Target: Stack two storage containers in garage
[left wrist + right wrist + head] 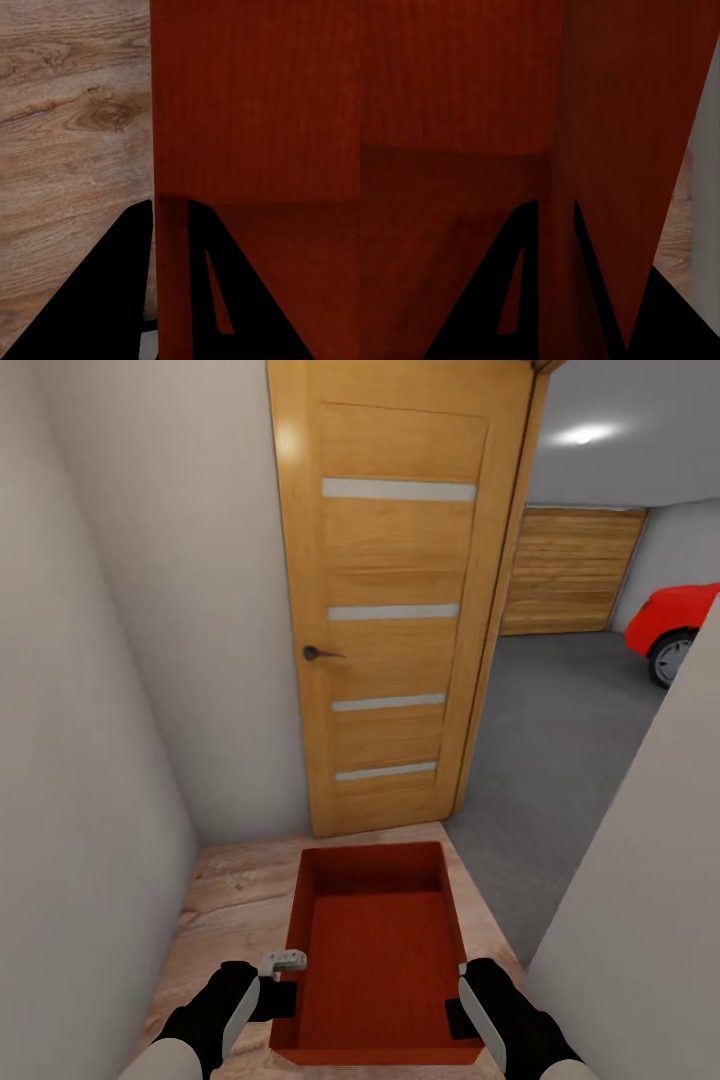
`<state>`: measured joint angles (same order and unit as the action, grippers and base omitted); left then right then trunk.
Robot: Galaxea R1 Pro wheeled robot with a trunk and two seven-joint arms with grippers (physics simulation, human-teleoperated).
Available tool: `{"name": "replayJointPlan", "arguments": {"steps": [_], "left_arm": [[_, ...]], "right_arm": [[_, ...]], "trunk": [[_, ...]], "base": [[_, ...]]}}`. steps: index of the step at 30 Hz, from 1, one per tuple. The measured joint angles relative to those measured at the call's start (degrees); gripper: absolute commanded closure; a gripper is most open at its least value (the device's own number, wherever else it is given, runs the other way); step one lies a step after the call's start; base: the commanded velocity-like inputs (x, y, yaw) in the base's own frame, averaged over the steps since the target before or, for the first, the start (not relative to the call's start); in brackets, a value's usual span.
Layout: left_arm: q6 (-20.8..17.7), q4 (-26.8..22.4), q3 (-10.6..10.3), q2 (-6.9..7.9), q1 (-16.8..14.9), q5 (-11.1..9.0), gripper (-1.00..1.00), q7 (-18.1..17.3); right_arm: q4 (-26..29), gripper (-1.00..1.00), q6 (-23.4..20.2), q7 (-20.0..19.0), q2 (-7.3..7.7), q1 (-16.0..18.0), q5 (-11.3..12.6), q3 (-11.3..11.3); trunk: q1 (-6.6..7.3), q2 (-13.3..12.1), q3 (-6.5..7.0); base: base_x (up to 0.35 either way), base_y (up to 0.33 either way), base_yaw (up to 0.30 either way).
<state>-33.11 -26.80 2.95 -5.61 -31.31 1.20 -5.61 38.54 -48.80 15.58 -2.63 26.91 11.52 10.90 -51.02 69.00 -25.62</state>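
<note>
I hold the red bin [375, 950] between my arms. My left pincer [171, 225] pinches its left wall, my right pincer [556, 225] its right wall. The grey garage floor [560, 740] lies open past the wooden door [400, 600].

wooden door [395, 600] with dark handle [318, 653] open, wooden roller door [572, 572] beyond, red car [676, 625] at right.

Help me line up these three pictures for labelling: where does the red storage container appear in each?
Head view: storage container bottom centre, between both arms.
Left wrist view: its wall between the black fingers.
Right wrist view: its wall between the fingers.
Shared landmark: wood-plank flooring.
</note>
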Motion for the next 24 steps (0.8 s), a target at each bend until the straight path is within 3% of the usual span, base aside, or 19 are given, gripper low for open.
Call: {"name": "replayJointPlan", "arguments": {"steps": [9,24], "left_arm": [[0.0,0.0,0.0,0.0,0.0,0.0,1.0,0.0],[0.0,0.0,0.0,0.0,0.0,0.0,1.0,0.0]], "right_arm": [[0.0,1.0,0.0,0.0,0.0,0.0,0.0,0.0],[0.0,1.0,0.0,0.0,-0.01,0.0,0.0,0.0]], "trunk": [[0.01,0.0,0.0],[0.0,0.0,0.0]], "base": [[0.237,0.192,0.0],[0.233,0.013,0.0]]}}
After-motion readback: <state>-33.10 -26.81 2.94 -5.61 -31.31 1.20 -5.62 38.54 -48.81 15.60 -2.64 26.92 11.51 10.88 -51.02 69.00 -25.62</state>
